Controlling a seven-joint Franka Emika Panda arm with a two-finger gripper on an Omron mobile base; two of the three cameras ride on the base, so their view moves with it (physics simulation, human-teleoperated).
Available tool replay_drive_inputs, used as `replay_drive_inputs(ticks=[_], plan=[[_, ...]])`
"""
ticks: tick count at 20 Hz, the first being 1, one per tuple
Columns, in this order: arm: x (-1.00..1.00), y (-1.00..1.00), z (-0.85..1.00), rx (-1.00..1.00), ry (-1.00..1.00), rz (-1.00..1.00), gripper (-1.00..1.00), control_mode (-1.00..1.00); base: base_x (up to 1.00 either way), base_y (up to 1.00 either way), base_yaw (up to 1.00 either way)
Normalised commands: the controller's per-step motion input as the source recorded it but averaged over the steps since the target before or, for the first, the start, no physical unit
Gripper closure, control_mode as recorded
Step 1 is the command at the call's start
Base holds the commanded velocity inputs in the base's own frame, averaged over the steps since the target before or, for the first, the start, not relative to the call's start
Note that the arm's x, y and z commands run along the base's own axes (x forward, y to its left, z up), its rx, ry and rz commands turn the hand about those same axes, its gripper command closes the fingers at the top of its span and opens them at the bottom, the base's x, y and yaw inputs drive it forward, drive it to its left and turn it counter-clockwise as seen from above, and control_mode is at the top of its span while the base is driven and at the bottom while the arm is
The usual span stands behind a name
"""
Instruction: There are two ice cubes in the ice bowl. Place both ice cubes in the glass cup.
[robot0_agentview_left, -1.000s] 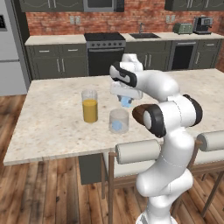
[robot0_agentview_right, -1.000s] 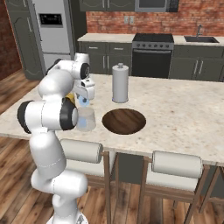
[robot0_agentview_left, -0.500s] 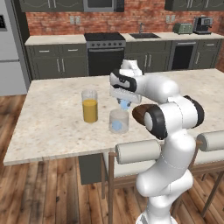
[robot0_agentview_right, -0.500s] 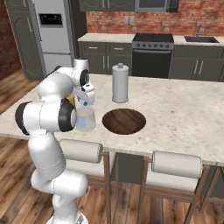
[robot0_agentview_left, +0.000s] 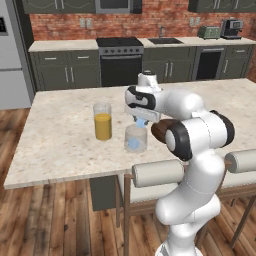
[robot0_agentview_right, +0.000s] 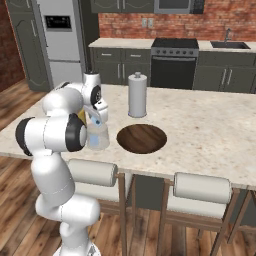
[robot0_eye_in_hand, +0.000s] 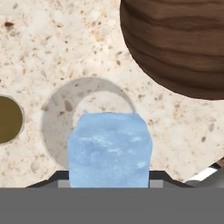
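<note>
My gripper (robot0_agentview_left: 141, 121) is shut on a pale-blue ice cube (robot0_eye_in_hand: 109, 148) and hangs just above the clear glass cup (robot0_agentview_left: 135, 138). A second ice cube (robot0_agentview_left: 133, 144) shows as a blue patch low inside that cup. In the hand view the cup (robot0_eye_in_hand: 57, 118) appears as a grey ring directly under the held cube. The dark-brown ice bowl (robot0_agentview_right: 142, 138) lies on the counter right beside the cup (robot0_agentview_right: 97, 138), and the part of its inside that I see holds nothing. The bowl (robot0_eye_in_hand: 175, 43) also fills the hand view's upper right.
A taller glass of orange juice (robot0_agentview_left: 102, 120) stands left of the cup. A tall white canister (robot0_agentview_right: 137, 95) stands behind the bowl. Two stools (robot0_agentview_right: 92, 171) sit under the counter's near edge (robot0_agentview_left: 65, 175).
The gripper has come down a little with the ice cube, closer to the cup's rim. The cup, bowl and juice glass have stayed put.
</note>
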Motion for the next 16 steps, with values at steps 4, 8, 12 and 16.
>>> replay_drive_inputs(ticks=[4, 8, 12, 16], plan=[[0.07, 0.05, -0.09, 0.00, -0.07, 0.00, 1.00, -1.00, 0.00, 0.00, 0.00], [0.08, 0.03, -0.09, 0.00, -0.07, 0.00, 1.00, -1.00, 0.00, 0.00, 0.00], [0.11, 0.00, -0.06, 0.00, -0.06, 0.00, 1.00, -1.00, 0.00, 0.00, 0.00], [0.02, 0.00, -0.01, 0.00, -0.03, 0.00, 1.00, -1.00, 0.00, 0.00, 0.00]])
